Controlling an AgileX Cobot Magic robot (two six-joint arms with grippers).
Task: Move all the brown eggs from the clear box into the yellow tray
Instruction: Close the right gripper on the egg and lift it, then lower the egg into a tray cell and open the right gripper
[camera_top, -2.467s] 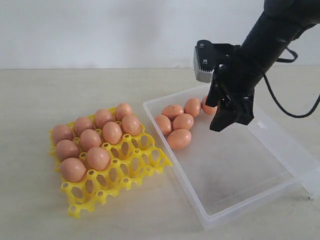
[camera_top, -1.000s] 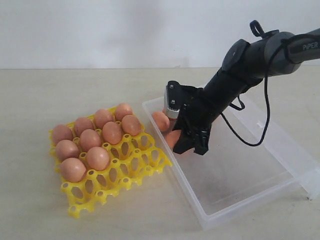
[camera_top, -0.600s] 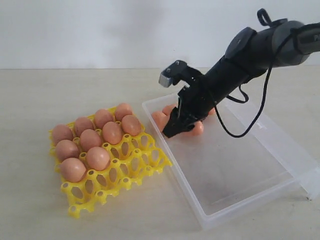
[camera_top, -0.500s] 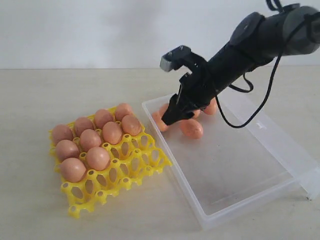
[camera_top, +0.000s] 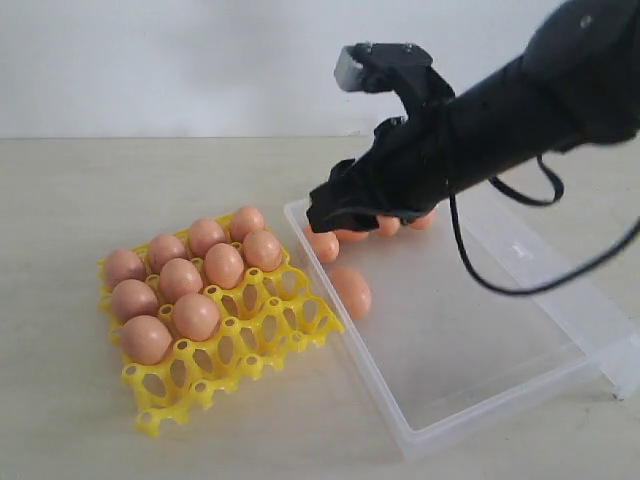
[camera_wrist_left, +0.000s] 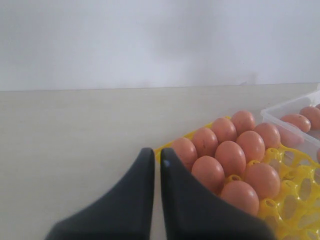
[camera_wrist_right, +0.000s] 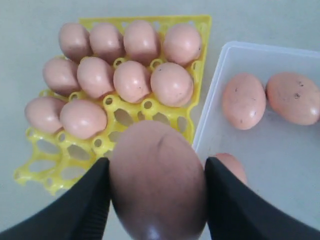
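Observation:
Several brown eggs (camera_top: 224, 265) fill the far cups of the yellow tray (camera_top: 230, 362). A few more lie in the clear box (camera_top: 480, 405), one loose egg (camera_top: 350, 291) by its left wall and others (camera_top: 322, 244) in the far corner. My right gripper (camera_wrist_right: 156, 165) is shut on a brown egg (camera_wrist_right: 157, 185) and hangs above the box's left edge, beside the tray (camera_wrist_right: 150, 118). In the exterior view this gripper (camera_top: 325, 213) hides the held egg. My left gripper (camera_wrist_left: 152, 152) is shut and empty, well above the tabletop.
The box's hinged lid (camera_top: 625, 365) lies open at the right. Bare tabletop (camera_top: 120, 180) surrounds the tray and box. The near tray cups (camera_wrist_right: 47, 172) are empty.
My right gripper dipped among the box's eggs, shut on one, then rose and moved left toward the tray. One loose egg rolled toward the box's left wall.

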